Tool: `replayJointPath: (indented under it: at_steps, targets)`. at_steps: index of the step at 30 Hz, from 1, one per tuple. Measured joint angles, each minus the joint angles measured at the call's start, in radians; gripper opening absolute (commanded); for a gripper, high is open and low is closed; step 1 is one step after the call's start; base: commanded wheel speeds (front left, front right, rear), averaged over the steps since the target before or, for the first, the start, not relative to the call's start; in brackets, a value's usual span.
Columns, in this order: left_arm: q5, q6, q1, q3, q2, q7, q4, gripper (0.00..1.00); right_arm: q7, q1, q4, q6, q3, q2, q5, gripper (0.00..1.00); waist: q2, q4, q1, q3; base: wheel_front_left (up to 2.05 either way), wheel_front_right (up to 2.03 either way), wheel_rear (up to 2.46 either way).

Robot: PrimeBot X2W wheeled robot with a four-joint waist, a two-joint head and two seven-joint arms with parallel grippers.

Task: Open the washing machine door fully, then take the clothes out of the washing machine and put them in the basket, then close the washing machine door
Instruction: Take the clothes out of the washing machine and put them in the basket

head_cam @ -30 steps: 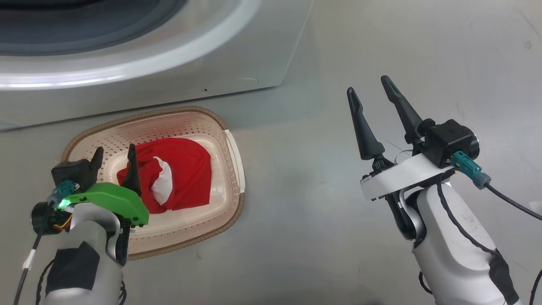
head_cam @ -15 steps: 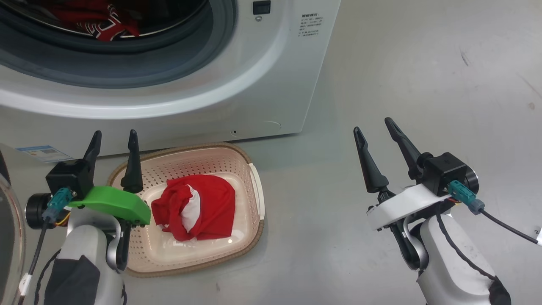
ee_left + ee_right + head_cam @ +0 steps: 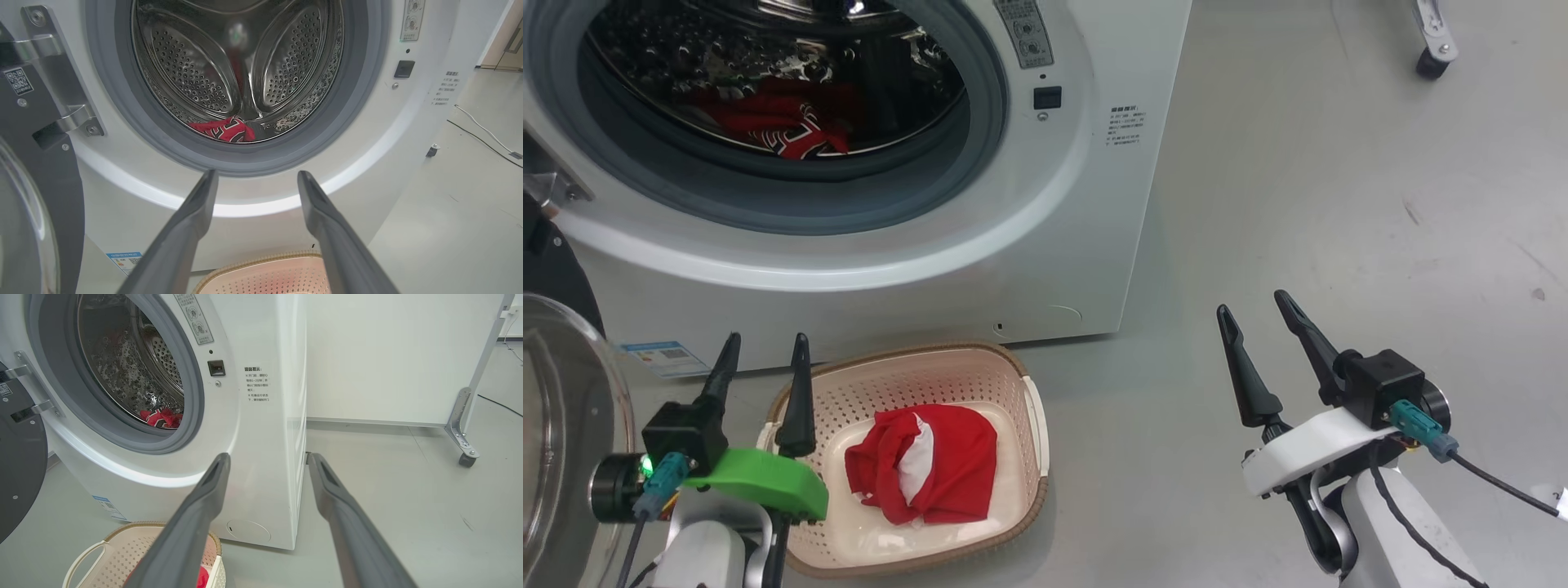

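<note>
Both arms rise from the bottom edge of the head view, fingers pointing up. The left gripper is at 7 o'clock, just beside the basket, and the right gripper is at 4 o'clock above the bare grey floor. Both are spread wide and empty. A red garment lies in the basket, and a red jersey sits in the washing machine at 11 o'clock. Its door hangs open at 8 o'clock. The print on the blue label and the sticker is too small to read.
</note>
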Motion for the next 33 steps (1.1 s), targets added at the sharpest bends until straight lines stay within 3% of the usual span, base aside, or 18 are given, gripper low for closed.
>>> replayJointPath:
  at_steps: [11, 33]
  targets:
    - [0.0, 0.018, 0.143, 0.003, 0.0, 0.0, -0.062, 1.0, 0.0, 0.075, -0.002, 0.0, -0.006, 0.003, 0.008, 1.0, 0.0, 0.009, 0.0, -0.086, 0.0, 0.0, 0.0]
    - [0.0, 0.059, 0.236, 0.0, -0.001, 0.0, -0.165, 1.0, 0.0, 0.109, -0.017, 0.0, -0.011, 0.006, 0.007, 1.0, 0.0, 0.001, 0.0001, -0.105, 0.0, 0.0, 0.0]
